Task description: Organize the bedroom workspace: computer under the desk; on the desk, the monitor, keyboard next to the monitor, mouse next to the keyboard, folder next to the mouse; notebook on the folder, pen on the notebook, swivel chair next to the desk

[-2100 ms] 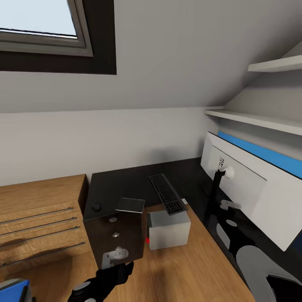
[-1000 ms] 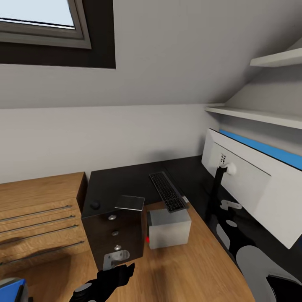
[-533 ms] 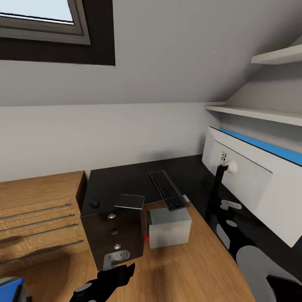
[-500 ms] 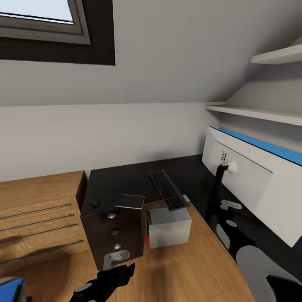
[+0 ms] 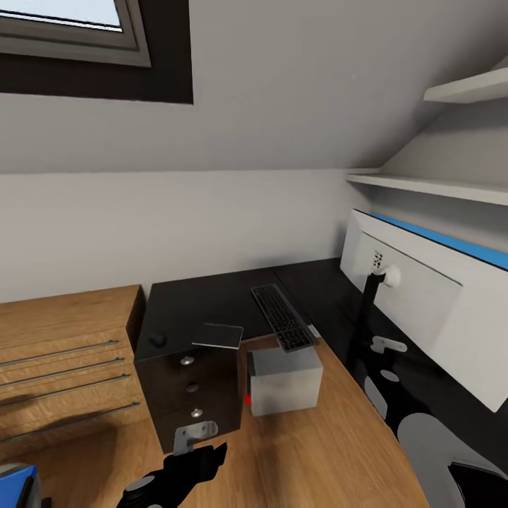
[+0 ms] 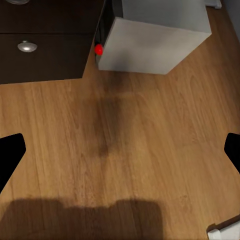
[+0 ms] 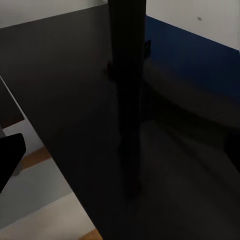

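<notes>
The left gripper [image 5: 200,451], fingers spread and empty, hangs over the oak floor [image 6: 125,150] before the light grey computer [image 5: 284,384] under the glossy black desk [image 5: 204,307], which carries a thin grey notebook [image 5: 218,335], small black mouse [image 5: 156,339], slim keyboard [image 5: 282,317] and the monitor [image 5: 430,296]; the right gripper's state cannot be told.

Pale grey sloped ceiling wall [image 5: 296,92] overhead, dark-framed skylight [image 5: 85,49] up at 11 o'clock letting daylight in. Two plain white wall shelves [image 5: 437,187] at 2 o'clock. Light oak plank floor [image 5: 310,451] at 6, low oak cabinet with thin metal rails [image 5: 63,367] at 9.
</notes>
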